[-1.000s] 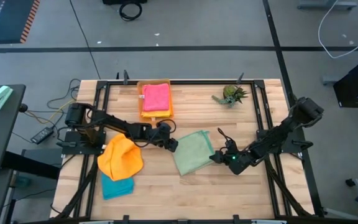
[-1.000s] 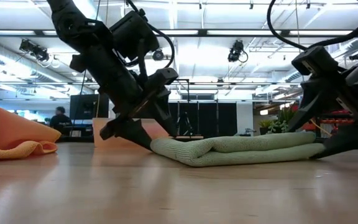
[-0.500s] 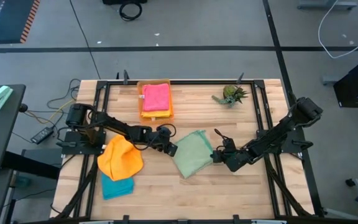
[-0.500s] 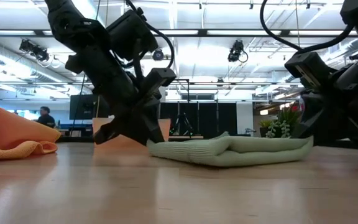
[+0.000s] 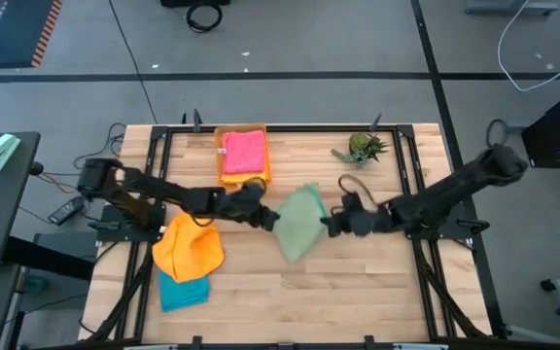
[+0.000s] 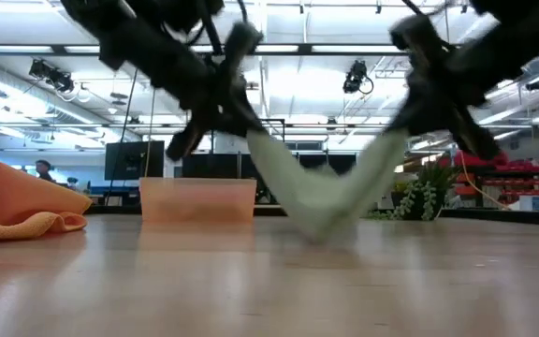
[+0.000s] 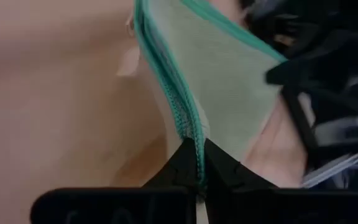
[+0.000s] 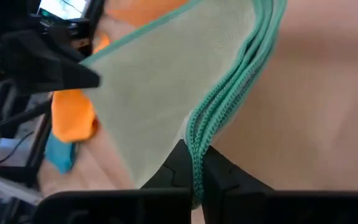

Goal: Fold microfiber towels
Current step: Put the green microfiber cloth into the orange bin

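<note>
- I have the left gripper (image 5: pixel 266 218) clamped on one edge of the green towel (image 5: pixel 299 221), near the middle of the tabletop (image 5: pixel 358 292)
- My right gripper (image 5: pixel 331 222) is pinched on the opposite edge, so the towel hangs between the two, lifted and sagging to a point that seems to touch the wood in the low view
- Both wrist views show the teal-stitched hem running straight into the closed fingers (image 7: pixel 185 165)
- The orange towel (image 5: pixel 189 245) lies crumpled just beside the left arm, on the near-left part of the tabletop, overlapping a teal towel (image 5: pixel 183 290) nearer the front edge
- An orange tray (image 5: pixel 227 176) sits at the back, just behind the left gripper, with a pink towel (image 5: pixel 245 152) folded on it
- A small green plant (image 5: pixel 363 148) stands at the back right, behind the right gripper and apart from it
- In the low view the tray stands behind the hanging towel and the plant shows past the right arm
- Nothing lies between the two grippers but the green towel itself
</note>
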`<state>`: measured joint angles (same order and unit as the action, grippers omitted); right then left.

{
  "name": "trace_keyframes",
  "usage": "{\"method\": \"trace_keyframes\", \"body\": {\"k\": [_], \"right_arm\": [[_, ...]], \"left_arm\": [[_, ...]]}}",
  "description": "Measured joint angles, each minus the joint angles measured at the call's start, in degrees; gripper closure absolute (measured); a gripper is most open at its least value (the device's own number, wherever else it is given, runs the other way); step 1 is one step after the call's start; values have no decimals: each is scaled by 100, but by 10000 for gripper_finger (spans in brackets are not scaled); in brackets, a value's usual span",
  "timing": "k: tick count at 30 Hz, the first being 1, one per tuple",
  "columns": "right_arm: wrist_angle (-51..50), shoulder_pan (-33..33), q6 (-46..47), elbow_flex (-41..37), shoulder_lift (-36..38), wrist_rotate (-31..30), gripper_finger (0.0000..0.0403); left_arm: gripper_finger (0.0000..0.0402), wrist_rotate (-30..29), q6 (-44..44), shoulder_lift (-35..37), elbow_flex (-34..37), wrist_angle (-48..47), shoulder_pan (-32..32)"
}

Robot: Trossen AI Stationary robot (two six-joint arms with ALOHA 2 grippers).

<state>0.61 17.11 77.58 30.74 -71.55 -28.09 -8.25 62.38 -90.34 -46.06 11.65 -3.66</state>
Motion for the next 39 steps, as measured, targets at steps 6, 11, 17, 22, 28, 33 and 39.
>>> {"method": "trace_keyframes", "body": {"k": [6,11,17,22,28,33,39], "right_arm": [[-799,-1510,-2028,1165,315,880,395],[-834,-2931,-3402,2417,-399,2278,395],[-1046,-3860,-4442,4217,-2100,3437,395],[-1604,-4149,-4977,5778,-3636,3899,395],[-2347,-4403,-5367,7203,-4972,4013,395],[-2832,-4605,-5548,7901,-5531,4021,395],[-2751,-4768,-5908,8103,-5698,4035,395]], "left_arm": [[389,-634,-303,1108,-9,-392,278],[389,-1169,-303,1869,-17,-1590,589],[389,-1780,51,2080,-4,-2965,642],[389,-2307,227,2073,-10,-3691,914],[389,-2288,-159,2063,83,-4156,1540],[389,-1818,-293,2061,350,-4068,2003],[389,-1673,-645,2061,535,-3808,2150]]}}
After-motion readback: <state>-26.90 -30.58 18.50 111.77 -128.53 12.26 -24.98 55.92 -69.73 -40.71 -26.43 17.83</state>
